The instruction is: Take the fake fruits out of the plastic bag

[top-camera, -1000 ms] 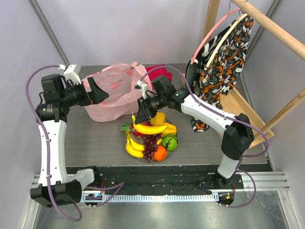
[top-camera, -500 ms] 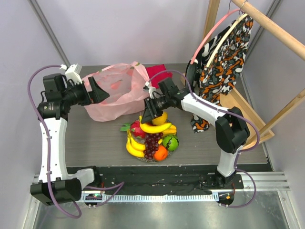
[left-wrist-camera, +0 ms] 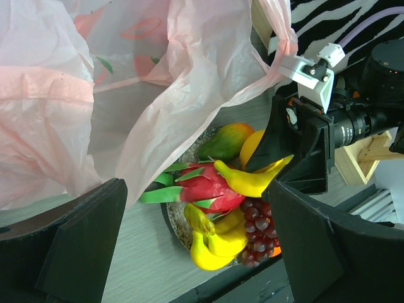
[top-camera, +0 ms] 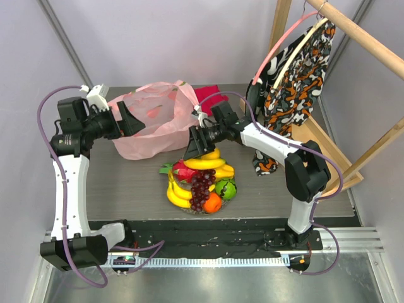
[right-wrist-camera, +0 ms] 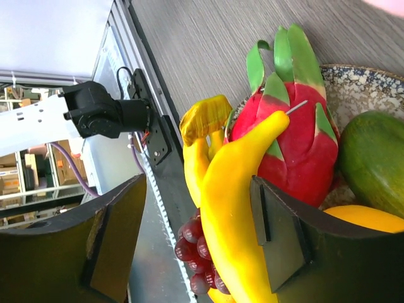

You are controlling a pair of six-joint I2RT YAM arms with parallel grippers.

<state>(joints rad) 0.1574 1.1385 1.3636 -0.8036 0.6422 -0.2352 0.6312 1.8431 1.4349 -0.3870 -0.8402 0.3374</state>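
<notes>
The pale pink plastic bag point(top-camera: 151, 126) lies crumpled at the back left, its side filling the upper left of the left wrist view point(left-wrist-camera: 126, 82). My left gripper point(top-camera: 130, 120) hovers beside it, open and holding nothing. The fake fruits are heaped on a glittery plate point(right-wrist-camera: 360, 88): dragon fruit point(top-camera: 181, 170), grapes point(top-camera: 201, 189), orange point(top-camera: 212, 202), small watermelon point(top-camera: 225, 188), a mango point(right-wrist-camera: 372, 164) and a banana bunch point(top-camera: 175, 194). A single banana point(top-camera: 205, 163) rests on top of the heap. My right gripper point(top-camera: 201, 150) stands over it, jaws apart, the banana point(right-wrist-camera: 240, 214) lying between the fingers.
A red cloth point(top-camera: 208, 96) lies behind the bag. At the right a patterned garment point(top-camera: 293, 76) hangs on a wooden rack point(top-camera: 328, 145), close to the right arm. A black rail point(top-camera: 208, 230) runs along the table's front edge, just below the plate.
The right gripper came down with the banana onto the fruit heap and its jaws spread apart. The left arm stayed where it was.
</notes>
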